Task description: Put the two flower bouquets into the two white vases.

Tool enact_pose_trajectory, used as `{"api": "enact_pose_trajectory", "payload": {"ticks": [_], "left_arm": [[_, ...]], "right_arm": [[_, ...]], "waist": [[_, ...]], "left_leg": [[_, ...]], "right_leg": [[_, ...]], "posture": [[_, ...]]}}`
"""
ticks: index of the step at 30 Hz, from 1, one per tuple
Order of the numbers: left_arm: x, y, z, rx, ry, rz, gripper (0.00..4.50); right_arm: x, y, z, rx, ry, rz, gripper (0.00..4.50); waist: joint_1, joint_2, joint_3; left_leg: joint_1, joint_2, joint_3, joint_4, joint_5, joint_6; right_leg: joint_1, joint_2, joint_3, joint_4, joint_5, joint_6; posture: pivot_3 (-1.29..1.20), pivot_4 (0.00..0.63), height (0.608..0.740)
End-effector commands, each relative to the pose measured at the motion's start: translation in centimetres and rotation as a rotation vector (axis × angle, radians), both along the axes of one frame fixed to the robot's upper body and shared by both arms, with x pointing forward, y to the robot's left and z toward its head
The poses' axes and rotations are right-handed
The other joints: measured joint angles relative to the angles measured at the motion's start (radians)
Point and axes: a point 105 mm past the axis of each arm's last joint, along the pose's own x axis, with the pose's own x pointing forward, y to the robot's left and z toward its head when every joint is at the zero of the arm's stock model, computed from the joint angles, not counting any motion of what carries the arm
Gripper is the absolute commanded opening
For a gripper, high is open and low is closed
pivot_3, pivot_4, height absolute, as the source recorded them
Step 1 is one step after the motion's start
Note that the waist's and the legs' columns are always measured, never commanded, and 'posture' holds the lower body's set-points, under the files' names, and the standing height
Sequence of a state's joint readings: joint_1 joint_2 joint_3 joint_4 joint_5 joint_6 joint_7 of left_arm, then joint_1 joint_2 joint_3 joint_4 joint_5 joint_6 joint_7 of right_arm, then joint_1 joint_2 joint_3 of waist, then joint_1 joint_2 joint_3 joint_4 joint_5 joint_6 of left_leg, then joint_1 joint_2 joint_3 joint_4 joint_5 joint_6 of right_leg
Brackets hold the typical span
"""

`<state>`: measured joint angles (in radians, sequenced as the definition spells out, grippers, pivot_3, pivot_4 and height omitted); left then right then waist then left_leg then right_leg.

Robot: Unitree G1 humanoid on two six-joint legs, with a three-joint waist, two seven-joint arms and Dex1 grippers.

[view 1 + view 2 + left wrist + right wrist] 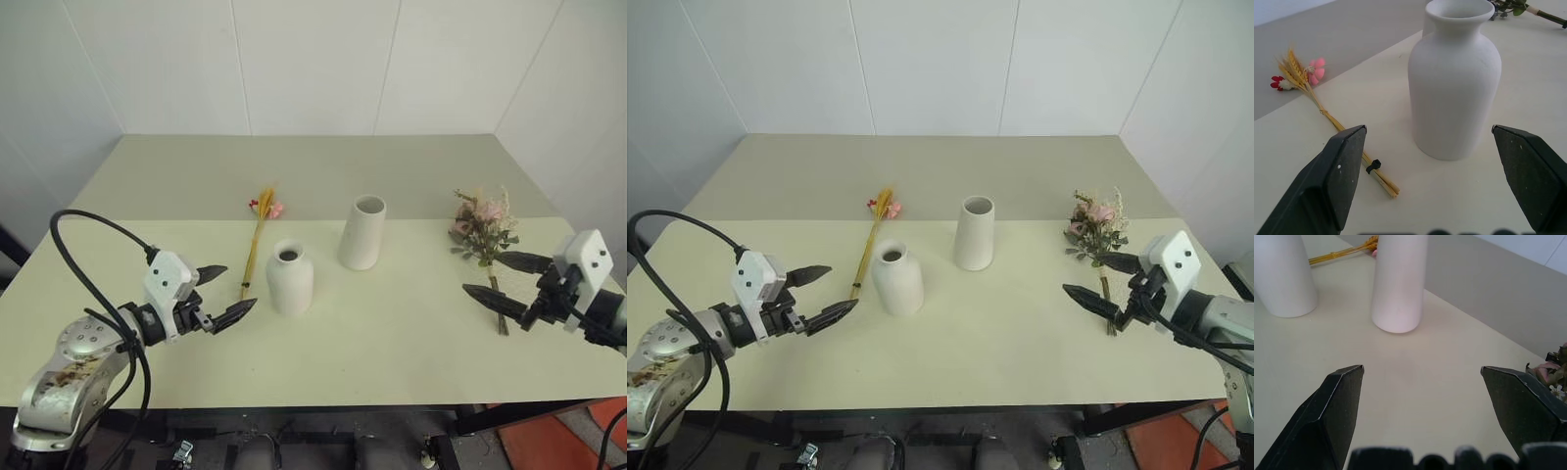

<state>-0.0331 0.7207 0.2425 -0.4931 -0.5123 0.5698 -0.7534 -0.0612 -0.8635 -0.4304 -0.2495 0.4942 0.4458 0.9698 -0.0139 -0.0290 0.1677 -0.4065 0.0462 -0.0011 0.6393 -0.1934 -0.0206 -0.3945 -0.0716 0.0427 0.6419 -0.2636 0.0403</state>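
Both bouquets lie flat on the worktop [392,333], vases upright between, left gripper [221,294] and right gripper [509,281] spread wide, empty.

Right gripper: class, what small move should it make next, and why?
Probably lower the right gripper onto the rose bouquet's stems and close. It is open and empty above them; both bouquets lie flat on the table and both vases stand empty.

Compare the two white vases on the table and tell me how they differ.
The squat vase is rounded with a narrow neck; the taller vase is a tapered cylinder with a wider mouth. The squat vase stands nearer the robot, beside the wheat-like bunch; the taller vase stands farther back. Both are matte white, upright and empty.
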Motion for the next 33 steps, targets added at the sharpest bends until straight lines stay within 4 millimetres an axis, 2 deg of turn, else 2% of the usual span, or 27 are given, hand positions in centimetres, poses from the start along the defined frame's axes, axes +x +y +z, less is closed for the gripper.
{"api": "enact_pose_trajectory", "payload": {"ticks": [1, 6, 22, 28, 33], "left_arm": [[-0.2, -0.1, 0.9, 0.009, -0.042, -0.014, 4.47], [-0.2, -0.3, 0.7, 0.001, -0.044, -0.006, 4.47], [0.0, -0.5, 1.0, -0.018, -0.055, -0.017, 4.47], [-0.1, -1.3, 3.0, -0.053, -0.087, -0.088, 4.47], [-0.6, -2.6, 6.2, -0.089, -0.087, -0.228, 4.47]], "right_arm": [[0.0, 0.3, 1.2, -0.025, -0.05, 0.032, 4.5], [-0.2, 0.6, 1.1, -0.04, -0.049, 0.06, 4.5], [1.1, 0.0, 1.5, -0.068, -0.081, -0.015, 4.5], [2.5, -1.0, 2.1, -0.081, -0.025, -0.129, 4.5], [4.5, -2.6, 1.8, -0.09, 0.114, -0.33, 4.5]], "waist": [[0.0, 0.0, 0.0], [0.0, 0.0, 0.0], [0.0, 0.0, 0.0], [0.0, 0.0, 0.0], [0.0, -0.002, 0.001]], "left_leg": [[0.0, 0.0, 0.0, 0.0, 0.0, 0.0], [0.0, 0.0, 0.0, 0.0, 0.0, 0.0], [0.0, 0.0, 0.0, 0.0, 0.0, 0.0], [0.0, 0.0, 0.0, 0.0, 0.0, 0.0], [-0.001, 0.0, 0.0, 0.0, 0.0, 0.0]], "right_leg": [[0.0, 0.0, 0.0, 0.0, 0.0, 0.0], [0.0, 0.0, 0.0, 0.0, 0.0, 0.0], [0.0, 0.0, 0.0, 0.0, 0.0, 0.0], [0.0, 0.0, 0.0, 0.0, 0.0, 0.0], [-0.001, 0.0, 0.0, 0.001, 0.0, 0.0]], "posture": [[0.0, 0.15, 0.74], [0.0, 0.15, 0.74], [0.0, 0.15, 0.74], [0.0, 0.15, 0.74], [0.0, 0.15, 0.74]]}}
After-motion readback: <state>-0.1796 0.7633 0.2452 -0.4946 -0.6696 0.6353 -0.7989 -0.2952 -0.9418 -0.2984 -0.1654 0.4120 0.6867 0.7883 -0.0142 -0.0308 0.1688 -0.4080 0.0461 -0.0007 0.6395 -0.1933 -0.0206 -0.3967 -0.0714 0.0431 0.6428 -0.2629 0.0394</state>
